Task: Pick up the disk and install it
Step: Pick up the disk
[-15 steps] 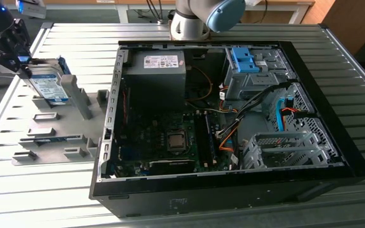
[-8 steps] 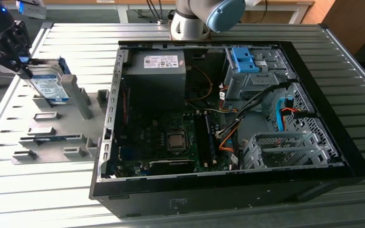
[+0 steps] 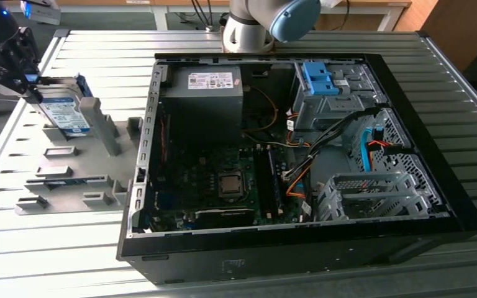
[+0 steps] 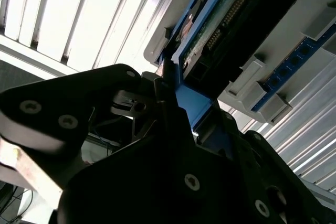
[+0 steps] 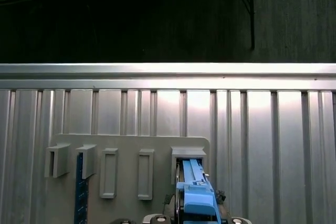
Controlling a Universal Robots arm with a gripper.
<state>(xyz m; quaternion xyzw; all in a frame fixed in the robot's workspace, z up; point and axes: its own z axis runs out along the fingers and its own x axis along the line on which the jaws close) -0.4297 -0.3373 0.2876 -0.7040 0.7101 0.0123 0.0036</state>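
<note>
The disk [image 3: 63,112], silver with a blue-and-white label, stands on edge in a slot of the grey holder plate [image 3: 97,186] at the exterior view's left. My gripper [image 3: 31,87] sits at its upper end, shut on the blue plastic handle. In the first wrist view the blue handle [image 5: 198,198] runs between my fingertips, with the gripper [image 5: 198,217] at the picture's edge and the holder's slot just beyond. The second wrist view shows the disk's green board underside [image 4: 231,9] and blue rail [image 4: 191,103] clamped between the dark fingers [image 4: 163,95].
An open computer case [image 3: 437,205] lies on the ribbed metal table [image 3: 97,49] at the exterior view's right. Inside are a dark power supply [image 3: 204,93], a metal drive cage with a blue bracket [image 3: 320,77], cables and a motherboard. A thin blue board [image 5: 80,192] stands in another holder slot.
</note>
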